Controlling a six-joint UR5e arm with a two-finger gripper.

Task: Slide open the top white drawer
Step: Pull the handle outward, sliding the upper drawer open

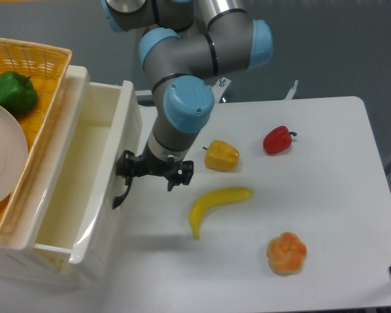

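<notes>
Camera view: top drawer (85, 189) at left of tabletop (326, 195), pulled well out, interior exposed. Pincer (146, 175) at black handle (122, 193); jaws open. Task looks nearly done; no grip to release.

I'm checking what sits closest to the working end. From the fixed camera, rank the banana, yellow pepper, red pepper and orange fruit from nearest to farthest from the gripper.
From the gripper:
1. Banana, just to its right and lower in the picture.
2. Yellow pepper, to the right and slightly higher; close to the banana's rank.
3. Red pepper, farther right.
4. Orange fruit, lower right, near the table's front edge.
</notes>
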